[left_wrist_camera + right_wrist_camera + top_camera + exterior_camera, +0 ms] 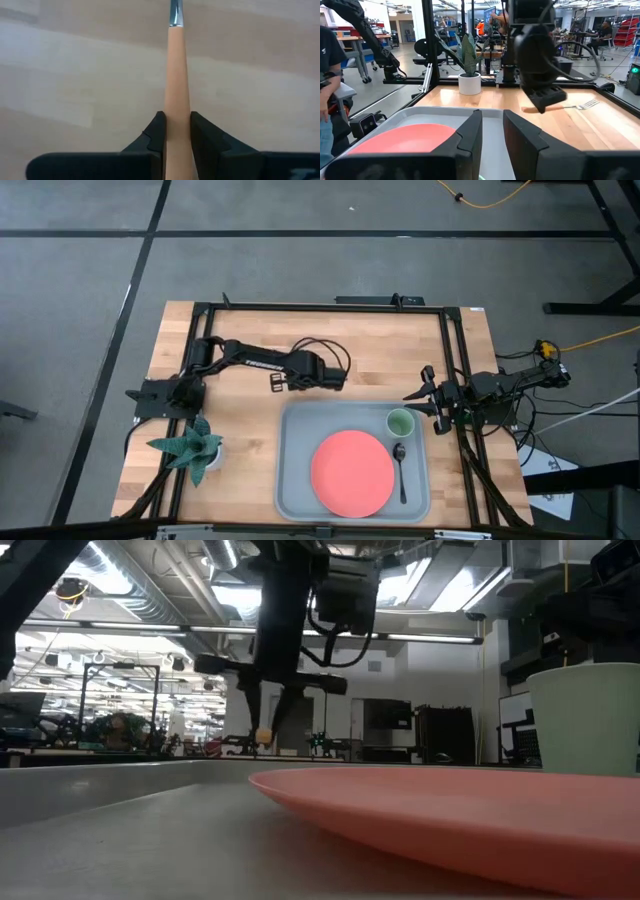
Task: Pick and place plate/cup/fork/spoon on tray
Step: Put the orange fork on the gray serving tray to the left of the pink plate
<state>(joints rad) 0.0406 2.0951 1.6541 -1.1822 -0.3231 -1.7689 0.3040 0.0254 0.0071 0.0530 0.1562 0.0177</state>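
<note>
So the fork (176, 75) is the last piece out: its orange handle is pinched between the left hand (176, 131) fingers, tines pointing away, over bare wooden tabletop (380, 350) just beyond the tray's (296, 480) far rim. Looks lifted, though I can't tell how high. Already on the tray: the pink plate (352, 473), the dark spoon (401, 470) right beside it, and the green cup (399, 421) in the far corner. The right hand (492, 132) sits parked at the tray's right edge, fingers a narrow gap apart, holding nothing. My worry: the grip is near the handle's end, so the fork could swivel or slip mid-carry. Also free tray space is tight, so it might land on the plate or clip the rim.
</note>
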